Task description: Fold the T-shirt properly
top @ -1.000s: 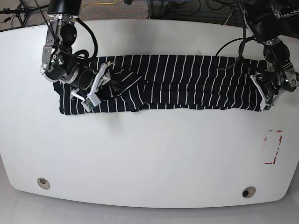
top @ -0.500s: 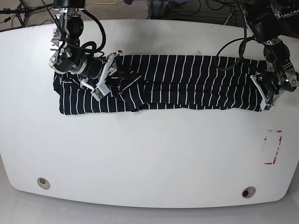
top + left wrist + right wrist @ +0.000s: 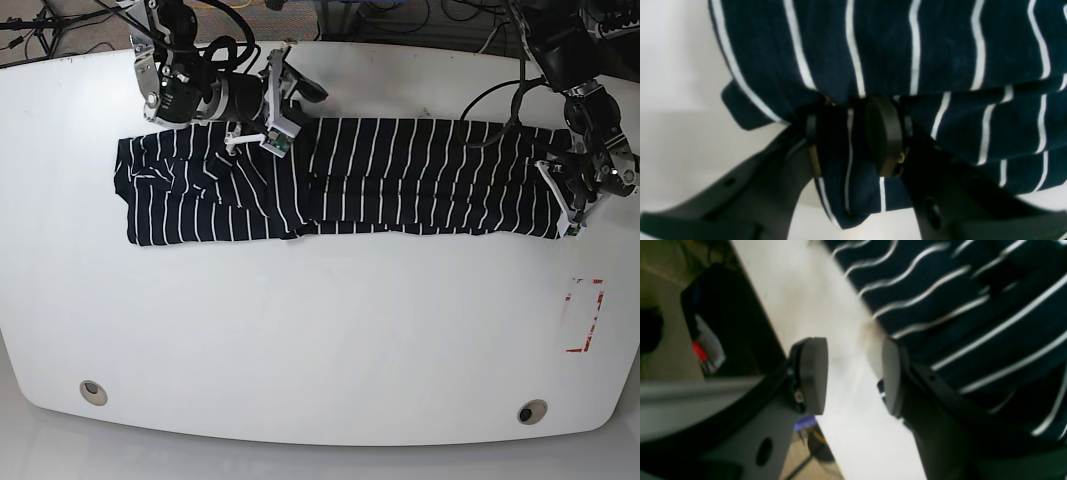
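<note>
Both grippers sit at opposite ends of the T-shirt (image 3: 340, 180), which lies stretched sideways across the far half of the white table (image 3: 320, 330) as a long, folded band of dark fabric with thin white stripes. At the right edge of the base view, the left gripper (image 3: 853, 133) has its jaws closed on a bunched fold of the striped cloth; the wrist view shows fabric pinched between the two dark pads (image 3: 883, 133), with more of the shirt spreading above and a loose flap hanging below. In the base view this gripper (image 3: 572, 195) rests at the shirt's end, low against the table. The right gripper (image 3: 853, 373) has its jaws parted with nothing between them; only bare table shows in the gap, and the striped cloth lies just beside and behind one pad (image 3: 892, 376). In the base view it (image 3: 275, 105) hangs above the shirt's far edge, toward the rumpled left part of the garment.
</note>
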Tool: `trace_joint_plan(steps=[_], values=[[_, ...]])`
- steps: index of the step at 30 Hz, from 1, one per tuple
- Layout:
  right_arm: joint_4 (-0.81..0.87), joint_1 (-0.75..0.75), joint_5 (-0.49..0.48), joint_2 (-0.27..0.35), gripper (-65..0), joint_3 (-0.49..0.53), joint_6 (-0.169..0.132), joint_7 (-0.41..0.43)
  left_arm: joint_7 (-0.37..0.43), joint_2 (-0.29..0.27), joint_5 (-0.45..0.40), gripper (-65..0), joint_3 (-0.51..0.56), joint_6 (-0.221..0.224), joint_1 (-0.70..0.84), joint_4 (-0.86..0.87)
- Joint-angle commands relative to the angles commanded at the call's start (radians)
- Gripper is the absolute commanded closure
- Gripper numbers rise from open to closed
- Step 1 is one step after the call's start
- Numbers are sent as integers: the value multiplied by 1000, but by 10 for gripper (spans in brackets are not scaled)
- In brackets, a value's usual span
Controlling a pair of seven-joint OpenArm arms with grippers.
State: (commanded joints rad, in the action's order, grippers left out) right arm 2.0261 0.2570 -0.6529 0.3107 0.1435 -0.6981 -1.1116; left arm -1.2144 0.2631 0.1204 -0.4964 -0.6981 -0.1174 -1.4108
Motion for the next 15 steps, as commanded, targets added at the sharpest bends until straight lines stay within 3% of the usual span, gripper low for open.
trace_joint_plan(steps=[7, 15], values=[[-2, -3, 3, -29, -254, -233, 0, 8, 0, 0, 0, -197, 0, 0, 0, -5], [-43, -74, 57, -41, -254, -358, 0, 14, 0, 0, 0, -197, 0, 0, 0, -5]])
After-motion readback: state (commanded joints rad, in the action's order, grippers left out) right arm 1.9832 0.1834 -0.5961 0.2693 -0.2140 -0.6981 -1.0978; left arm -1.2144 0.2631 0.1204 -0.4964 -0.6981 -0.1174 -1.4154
